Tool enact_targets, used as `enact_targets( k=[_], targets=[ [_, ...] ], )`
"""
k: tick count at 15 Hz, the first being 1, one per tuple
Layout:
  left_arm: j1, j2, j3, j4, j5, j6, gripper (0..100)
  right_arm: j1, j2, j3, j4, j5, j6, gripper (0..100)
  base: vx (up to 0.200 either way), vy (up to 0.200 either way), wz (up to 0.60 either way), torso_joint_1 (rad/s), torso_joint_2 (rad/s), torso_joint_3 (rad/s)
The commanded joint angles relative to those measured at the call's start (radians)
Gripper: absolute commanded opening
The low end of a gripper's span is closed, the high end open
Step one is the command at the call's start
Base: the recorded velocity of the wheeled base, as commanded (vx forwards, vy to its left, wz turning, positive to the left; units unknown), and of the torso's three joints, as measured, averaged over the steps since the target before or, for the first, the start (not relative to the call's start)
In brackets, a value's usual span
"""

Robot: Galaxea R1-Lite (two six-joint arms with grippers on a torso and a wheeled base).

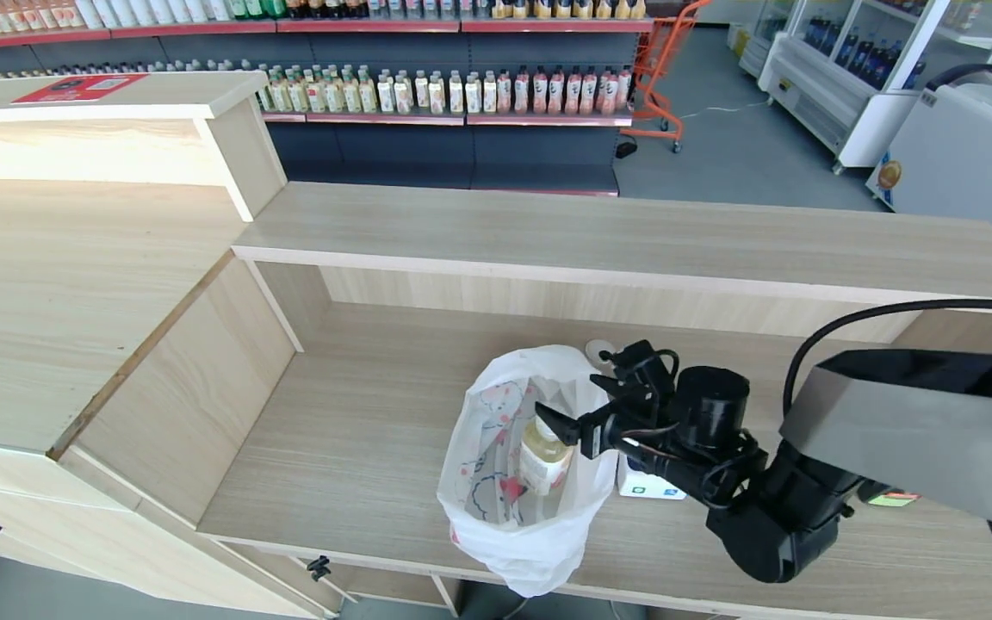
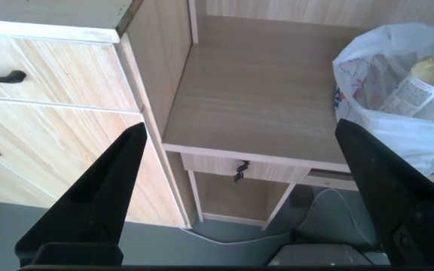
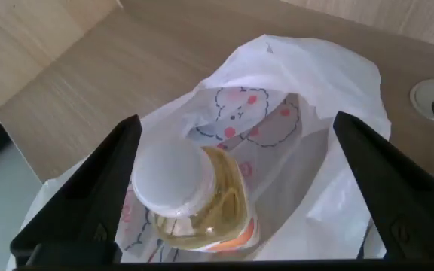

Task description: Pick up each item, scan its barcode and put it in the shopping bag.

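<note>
In one bag [image 1: 480, 456], one bottle [image 1: 543, 458] (white-capped)

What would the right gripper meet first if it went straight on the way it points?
Probably the bottle, white cap first, standing in the shopping bag below the open right gripper; depth is unclear.

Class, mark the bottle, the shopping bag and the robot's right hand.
bottle [image 3: 170, 183], right wrist view, white cap.
shopping bag [image 1: 530, 551], head view, outer wall.
right hand [image 3: 236, 124], right wrist view, midway between fingertips.
</note>
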Motion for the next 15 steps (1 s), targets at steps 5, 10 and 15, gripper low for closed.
enact_targets(
  k=[5,10,15],
  targets=[
    [0.0,0.0,0.0,0.0,0.0,0.0,100,-0.106,-0.634,0.342,0.261,0.0,0.15,100,0.0,0.0,0.0,0.0,0.0,0.0],
    [0.0,0.0,0.0,0.0,0.0,0.0,100,-0.213,-0.668,0.407,0.29,-0.002,0.156,100,0.0,0.0,0.0,0.0,0.0,0.0],
    [0.0,0.0,0.0,0.0,0.0,0.004,100,-0.238,-0.689,0.468,0.29,-0.006,0.156,100,-0.04,0.0,0.0,0.0,0.0,0.0]
  ],
)
